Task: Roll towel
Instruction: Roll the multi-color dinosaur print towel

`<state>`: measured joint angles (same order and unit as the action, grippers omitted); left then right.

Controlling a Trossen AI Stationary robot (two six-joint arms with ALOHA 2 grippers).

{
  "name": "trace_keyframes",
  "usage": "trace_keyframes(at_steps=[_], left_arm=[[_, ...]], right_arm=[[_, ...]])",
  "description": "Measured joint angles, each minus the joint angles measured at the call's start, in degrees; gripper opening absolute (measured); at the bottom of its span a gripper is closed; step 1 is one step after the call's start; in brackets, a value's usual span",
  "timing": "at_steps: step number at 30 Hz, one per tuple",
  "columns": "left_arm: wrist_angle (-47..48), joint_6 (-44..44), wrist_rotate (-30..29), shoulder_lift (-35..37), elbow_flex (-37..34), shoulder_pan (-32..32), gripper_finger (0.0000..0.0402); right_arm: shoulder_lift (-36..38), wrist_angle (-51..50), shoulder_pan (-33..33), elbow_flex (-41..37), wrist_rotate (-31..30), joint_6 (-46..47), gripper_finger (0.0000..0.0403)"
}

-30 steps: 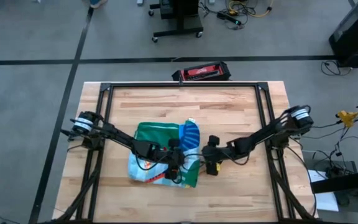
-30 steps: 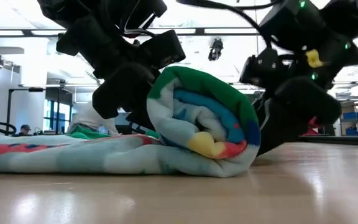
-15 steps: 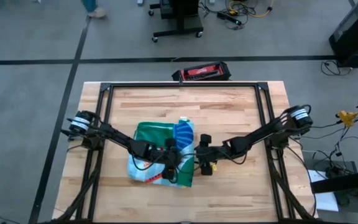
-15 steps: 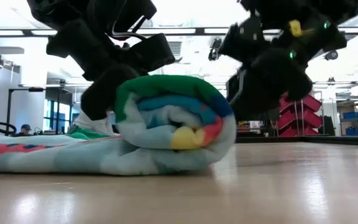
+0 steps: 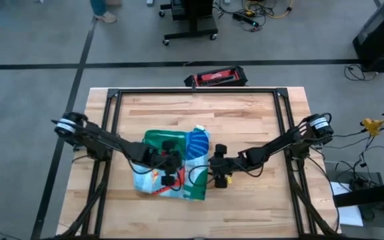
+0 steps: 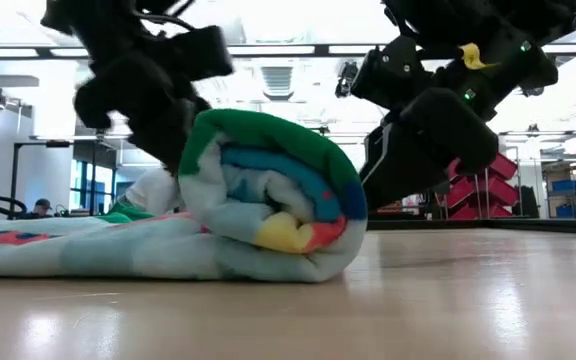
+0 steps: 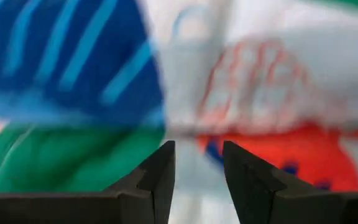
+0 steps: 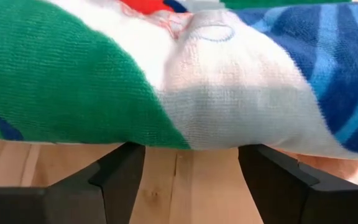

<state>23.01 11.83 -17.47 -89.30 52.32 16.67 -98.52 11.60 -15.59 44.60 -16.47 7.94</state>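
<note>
The towel (image 5: 169, 170) lies on the wooden table, its right part wound into a thick roll (image 6: 273, 195) with the green border outermost. Its flat part (image 6: 68, 250) is spread toward the table's left. My left gripper (image 7: 197, 155) hovers partly open above the towel, left of the roll's top, with nothing between its fingers. It is also in the high view (image 5: 171, 170) and the low view (image 6: 153, 110). My right gripper (image 8: 191, 165) is partly open and low at the roll's right side (image 5: 215, 167), with bare table between its fingers. My right gripper comes slanting down from the table's right. Its open fingertips (image 8: 126, 155) stand right at the lower right side of the roll (image 8: 185, 124). Whether they press on the cloth I cannot tell. The roll rests on the table.
Black frame rails (image 5: 192, 91) run along the table's far, left and right sides. A red and black case (image 5: 215, 77) lies past the far edge. Bare wood shows beyond the towel toward the far edge (image 5: 199, 113) and to the right (image 5: 259, 193).
My left gripper has risen off the roll and gone toward the table's left. My right gripper has gone toward the table's left against the roll. The roll now sits farther left; the flat part has slid left too.
</note>
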Motion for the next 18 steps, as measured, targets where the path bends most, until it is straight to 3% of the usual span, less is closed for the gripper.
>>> trace_keyframes(at_steps=[4,11,18], left_arm=[[4.84,5.66,0.14,1.94,-3.85,0.06,0.0119],[-7.05,11.55,1.48,0.83,-13.65,0.10,0.0119],[-11.15,11.51,1.26,-0.51,-13.83,0.15,0.0119]], right_arm=[[0.04,1.56,0.14,0.01,-0.04,-0.02,0.0256],[0.10,4.57,1.60,0.04,0.67,-0.33,0.0255],[0.13,5.86,3.91,1.20,3.26,-1.82,0.0245]])
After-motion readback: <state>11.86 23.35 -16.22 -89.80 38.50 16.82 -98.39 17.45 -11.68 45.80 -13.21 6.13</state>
